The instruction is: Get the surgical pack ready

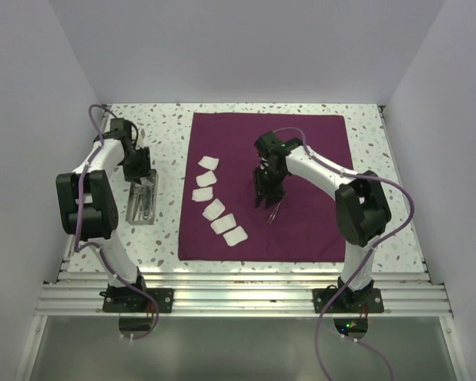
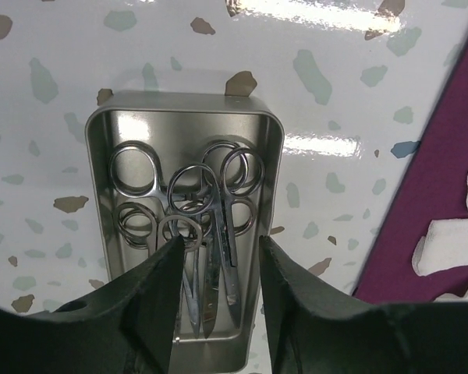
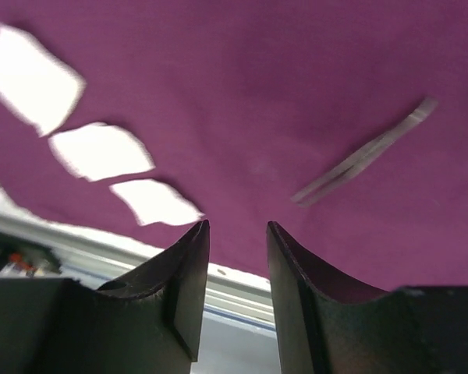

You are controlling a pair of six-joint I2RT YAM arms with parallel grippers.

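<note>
The maroon cloth (image 1: pixel 301 159) lies flat in the middle of the table. Several white gauze squares (image 1: pixel 215 209) lie in a line on its left part. Thin steel forceps (image 1: pixel 274 212) lie on the cloth; they also show in the right wrist view (image 3: pixel 366 160). My right gripper (image 1: pixel 266 197) hovers just above them, open and empty (image 3: pixel 238 230). A small metal tray (image 1: pixel 133 216) stands left of the cloth and holds several steel scissors (image 2: pixel 210 202). My left gripper (image 1: pixel 141 173) is over the tray's far end, open and empty (image 2: pixel 218 261).
White walls close in the speckled table on three sides. An aluminium rail (image 1: pixel 238 295) runs along the near edge. In the left wrist view the cloth's edge (image 2: pixel 441 179) and gauze (image 2: pixel 448 243) lie right of the tray rim (image 2: pixel 274 156).
</note>
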